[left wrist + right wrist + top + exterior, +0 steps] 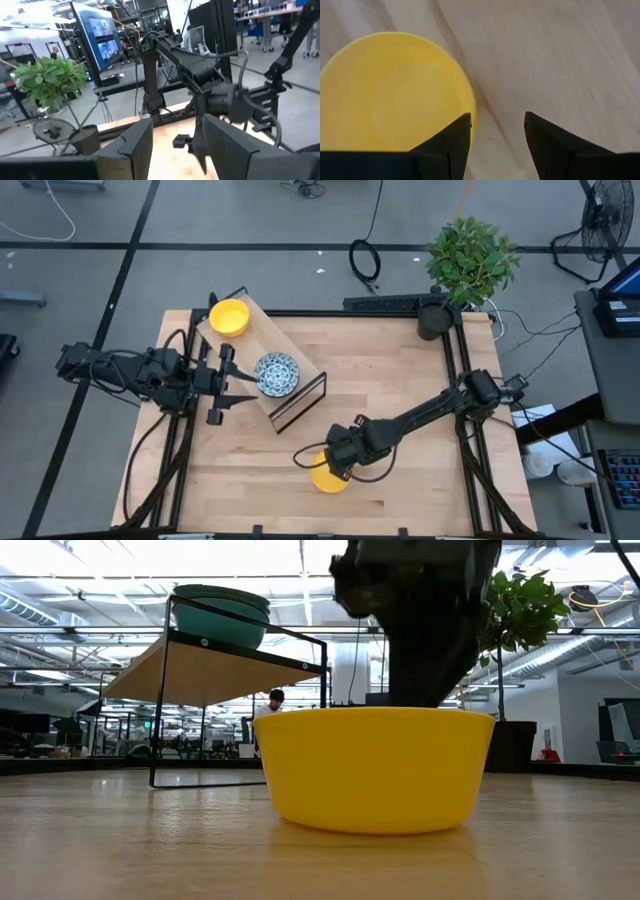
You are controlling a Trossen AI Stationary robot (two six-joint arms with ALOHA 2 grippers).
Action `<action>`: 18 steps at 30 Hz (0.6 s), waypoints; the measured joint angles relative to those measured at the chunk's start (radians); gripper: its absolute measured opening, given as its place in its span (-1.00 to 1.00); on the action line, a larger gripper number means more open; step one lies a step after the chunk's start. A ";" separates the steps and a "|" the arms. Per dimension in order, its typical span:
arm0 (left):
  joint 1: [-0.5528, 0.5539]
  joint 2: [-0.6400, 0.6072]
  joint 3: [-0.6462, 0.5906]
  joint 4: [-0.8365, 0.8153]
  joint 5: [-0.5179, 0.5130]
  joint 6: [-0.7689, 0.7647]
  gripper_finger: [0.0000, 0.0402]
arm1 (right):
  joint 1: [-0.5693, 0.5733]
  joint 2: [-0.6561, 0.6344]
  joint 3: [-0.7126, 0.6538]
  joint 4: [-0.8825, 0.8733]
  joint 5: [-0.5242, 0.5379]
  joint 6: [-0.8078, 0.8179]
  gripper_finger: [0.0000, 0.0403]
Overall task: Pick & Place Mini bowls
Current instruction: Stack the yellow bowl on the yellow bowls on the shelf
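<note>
One plain yellow round bowl (327,477) near the desk's front edge sits under my right pincer (338,463), open and empty, so next I lower one finger inside the rim and close.

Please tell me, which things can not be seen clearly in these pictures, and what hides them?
- Bright yellow round bowl on the table: in the high view the right gripper covers part of it; whether a finger touches its rim cannot be told.
- The same bowl in the right wrist view: cut off by the picture's edge.
- White bowl with blue pattern on the wooden shelf: in the low view only its outside shows.
- Left gripper: open beside the shelf.
</note>
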 joint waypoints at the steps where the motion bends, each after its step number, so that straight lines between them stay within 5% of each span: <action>1: 0.000 0.000 0.000 0.001 0.000 -0.011 -0.13 | 0.000 0.004 0.000 0.000 -0.008 0.013 -0.15; 18: 0.000 0.000 0.000 -0.001 -0.001 -0.175 -0.19 | 0.080 0.014 -0.009 0.016 -0.015 0.153 -0.15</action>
